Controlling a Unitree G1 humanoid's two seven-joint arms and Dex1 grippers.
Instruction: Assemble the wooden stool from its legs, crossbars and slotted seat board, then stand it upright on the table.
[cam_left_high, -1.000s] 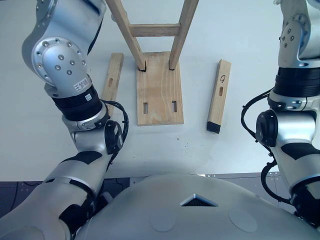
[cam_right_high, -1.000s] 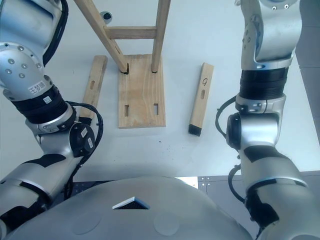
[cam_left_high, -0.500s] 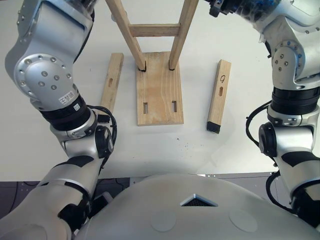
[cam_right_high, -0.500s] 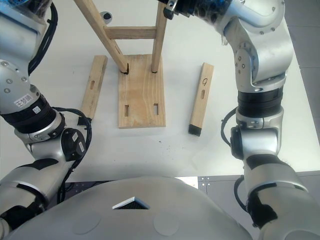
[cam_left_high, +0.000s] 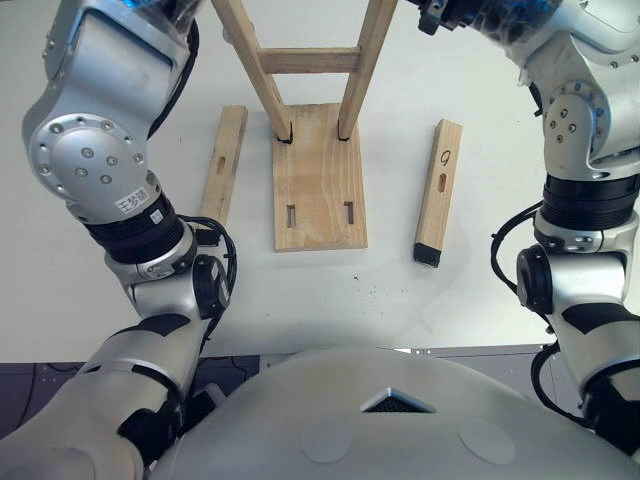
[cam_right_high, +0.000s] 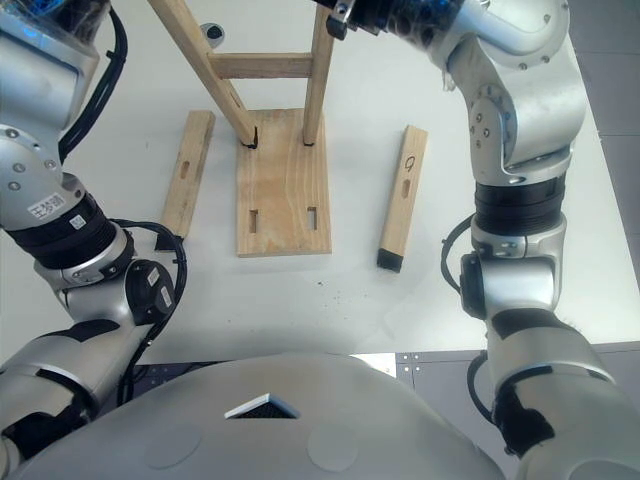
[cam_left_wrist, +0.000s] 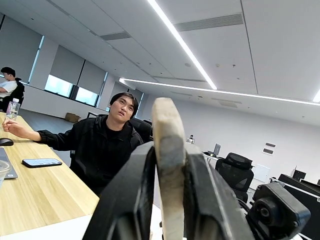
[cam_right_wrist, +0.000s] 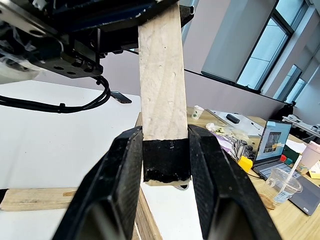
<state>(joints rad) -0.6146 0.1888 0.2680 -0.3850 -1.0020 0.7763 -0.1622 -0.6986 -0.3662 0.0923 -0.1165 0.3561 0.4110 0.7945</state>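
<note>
Swung in above the pale slotted wooden seat board (cam_left_high: 320, 185), my right hand (cam_right_wrist: 166, 160) now clamps a loose black-tipped wooden piece (cam_left_high: 362, 60), while my left hand (cam_left_wrist: 169, 192) also grips loose wood.

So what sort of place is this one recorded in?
Most likely an open-plan office: long ceiling light strips, swivel chairs and wooden desks beyond the white worktable.

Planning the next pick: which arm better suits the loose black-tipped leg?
Right. The black-tipped leg lies right of the seat board, the side of the right arm, whose end effector clamps a loose wooden piece; the left end effector, also on loose wood, seems farther.
</note>
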